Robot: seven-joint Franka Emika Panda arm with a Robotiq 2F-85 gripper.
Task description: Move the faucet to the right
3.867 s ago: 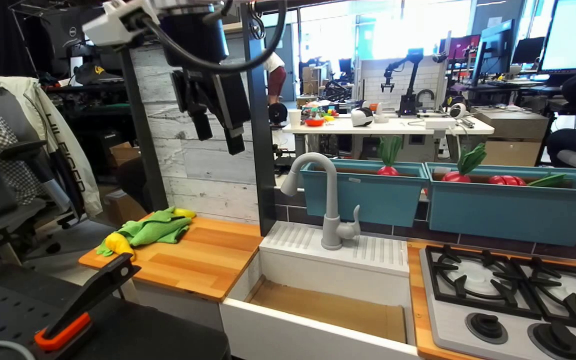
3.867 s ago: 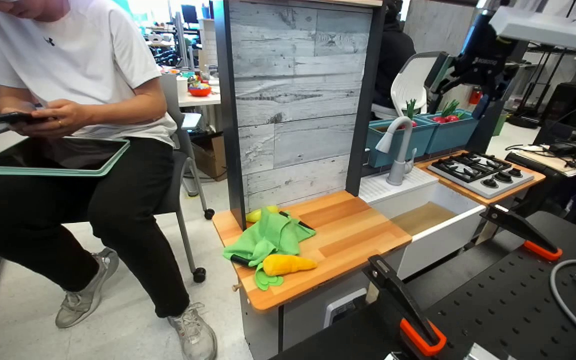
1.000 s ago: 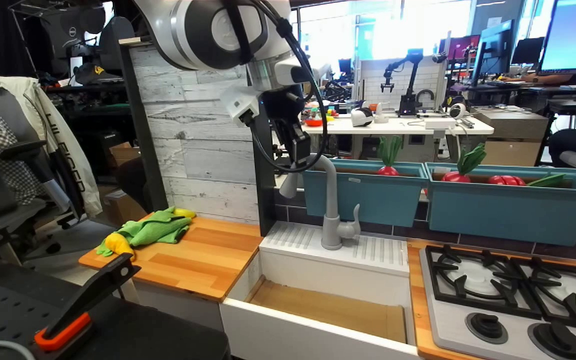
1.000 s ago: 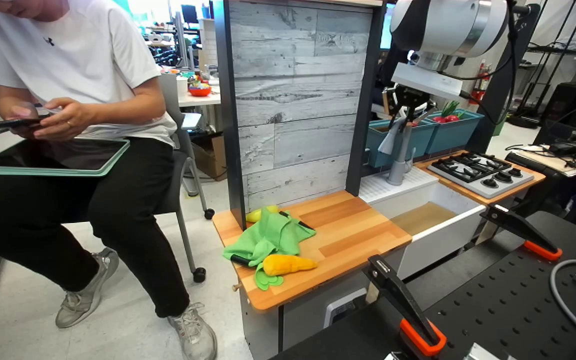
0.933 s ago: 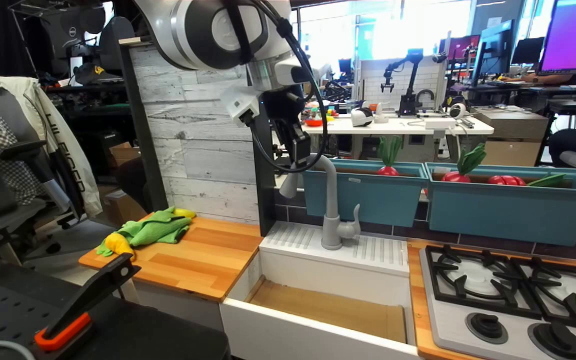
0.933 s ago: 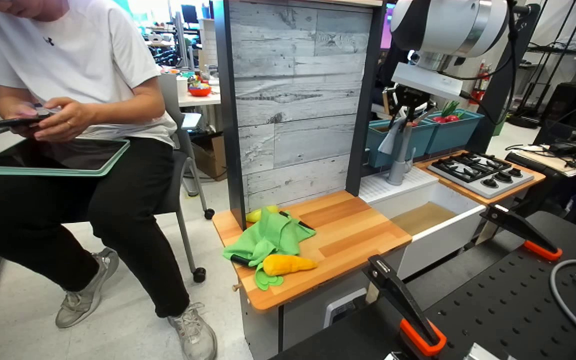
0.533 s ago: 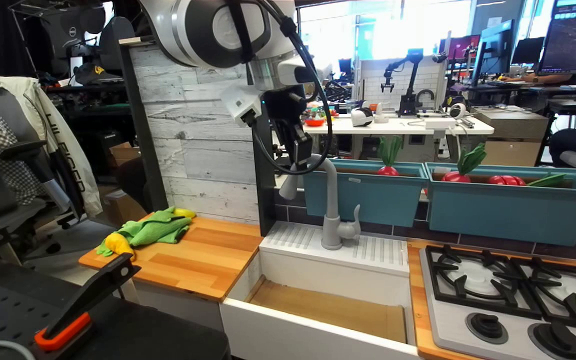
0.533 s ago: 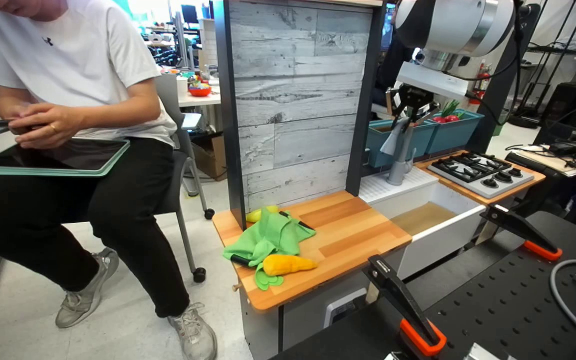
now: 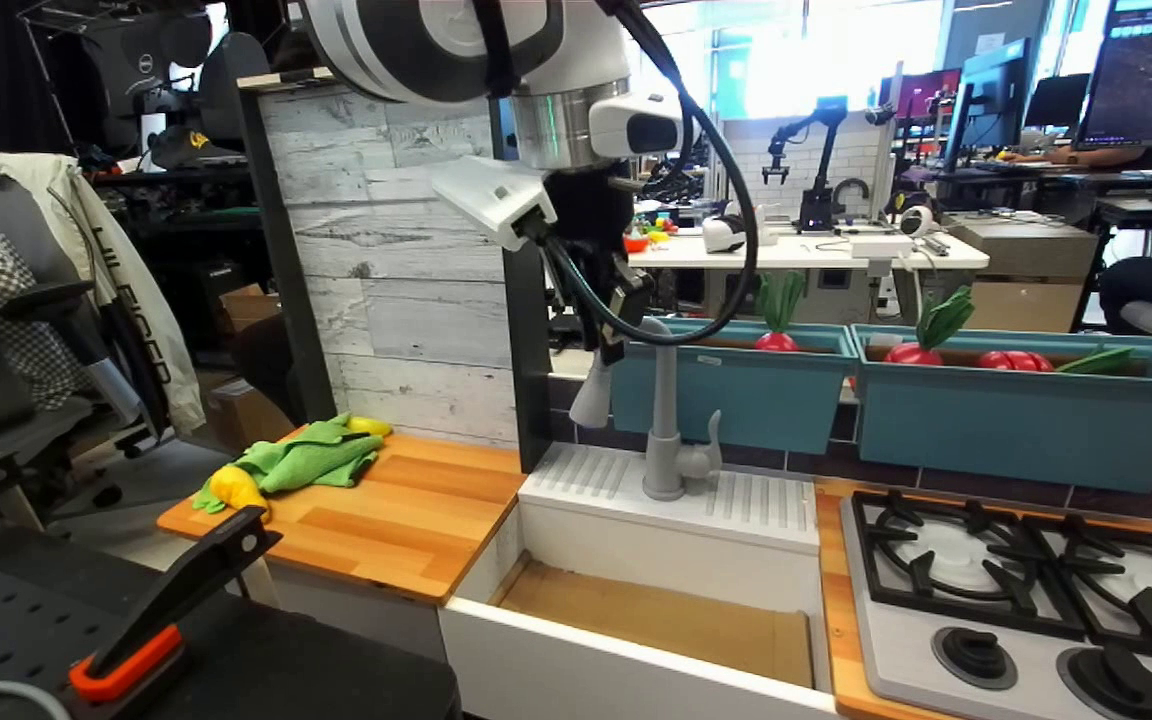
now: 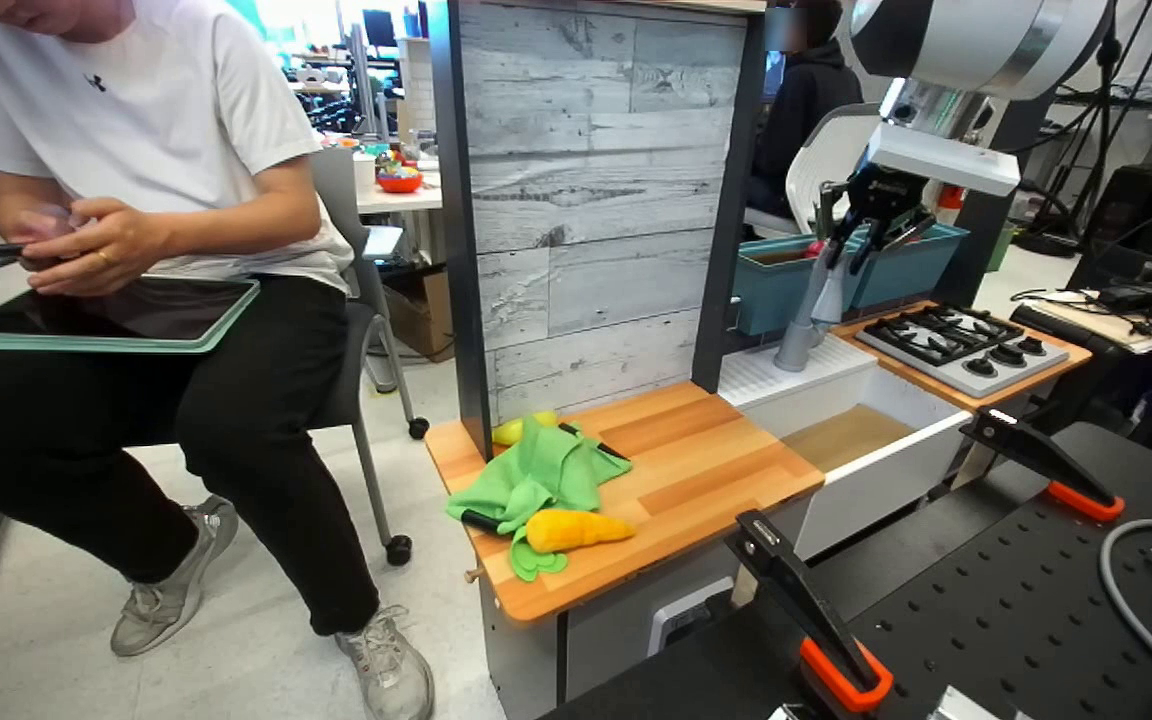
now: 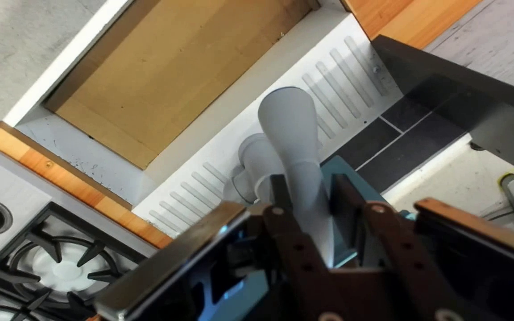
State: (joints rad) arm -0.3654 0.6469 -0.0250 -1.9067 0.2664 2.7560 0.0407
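Observation:
The grey gooseneck faucet (image 9: 664, 420) stands upright on the white ridged ledge behind the sink. Its spout (image 11: 289, 120) passes between the two fingers of my gripper (image 11: 310, 185), which is shut on its upper part in the wrist view. The nozzle hangs free beyond the fingertips. An exterior view has the nozzle (image 10: 828, 298) hanging just right of the post, below the gripper (image 10: 844, 255). The top of the arch is partly hidden behind the gripper and a cable in an exterior view.
Two teal planters (image 9: 726, 400) with toy radishes stand right behind the faucet. A stove (image 9: 1016, 600) is on one side, a dark frame post (image 9: 528, 300) on the other. The sink basin (image 9: 656, 615) lies in front. A green cloth (image 10: 536, 470) rests on the wooden counter.
From well above the faucet, the gripper came down and took hold of the spout. In the last half second it swung the spout sideways.

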